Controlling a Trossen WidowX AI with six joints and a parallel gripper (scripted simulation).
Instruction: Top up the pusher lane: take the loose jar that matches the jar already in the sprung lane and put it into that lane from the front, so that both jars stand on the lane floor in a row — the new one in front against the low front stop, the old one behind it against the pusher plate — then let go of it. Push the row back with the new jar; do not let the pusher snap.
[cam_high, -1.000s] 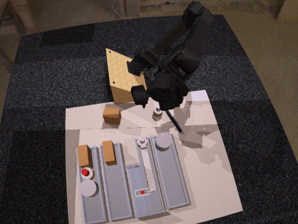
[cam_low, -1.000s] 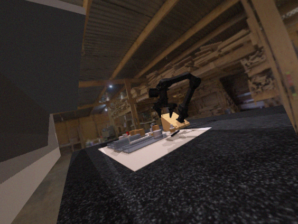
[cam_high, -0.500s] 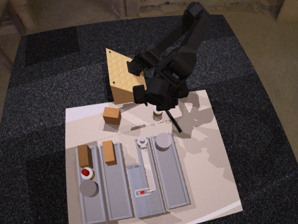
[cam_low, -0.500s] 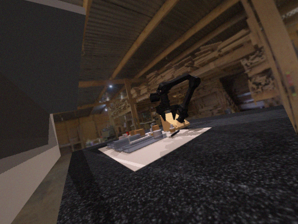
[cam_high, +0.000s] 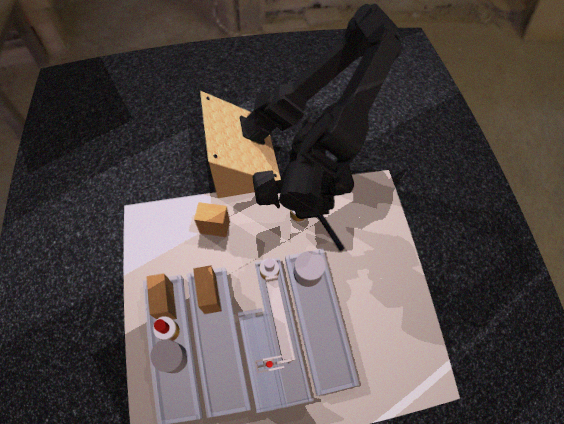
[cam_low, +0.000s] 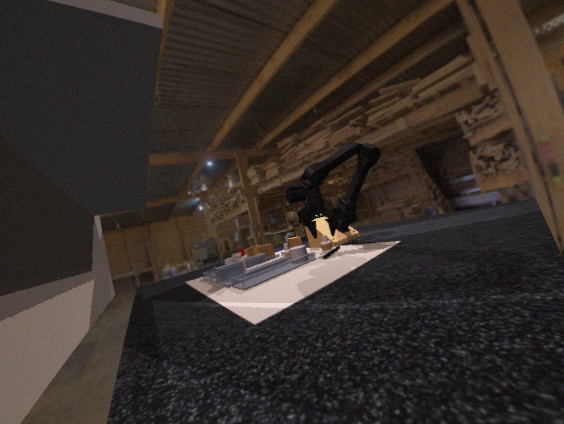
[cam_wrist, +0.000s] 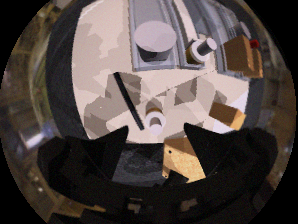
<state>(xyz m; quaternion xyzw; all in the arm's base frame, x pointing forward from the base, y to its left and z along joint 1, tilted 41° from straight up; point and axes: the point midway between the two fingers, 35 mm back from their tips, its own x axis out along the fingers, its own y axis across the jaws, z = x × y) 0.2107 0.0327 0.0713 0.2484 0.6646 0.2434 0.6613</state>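
The loose jar (cam_low: 326, 246) (cam_wrist: 155, 120), with a pale cap, white shoulder and amber body, stands on the pale mat; in the top view the gripper mostly hides it. My gripper (cam_low: 324, 234) (cam_wrist: 156, 127) is open and empty, pointing down above the loose jar, which shows between the fingertips in the wrist view. A similar jar (cam_high: 269, 268) (cam_wrist: 196, 52) stands at the near-arm end of the sprung lane (cam_high: 298, 389). A white strip (cam_high: 279, 315) runs behind that jar to a red marker (cam_high: 269, 364). The pusher plate's contact with the jar is too small to tell.
A black rod (cam_high: 331, 232) (cam_wrist: 129, 101) lies beside the loose jar. A wide grey-lidded jar (cam_high: 309, 266) (cam_wrist: 155, 37) stands in the neighbouring lane. A small wooden block (cam_high: 212, 219) and a sloped wooden board (cam_high: 235, 140) are nearby. Other lanes hold blocks and a red-capped jar (cam_high: 165, 327).
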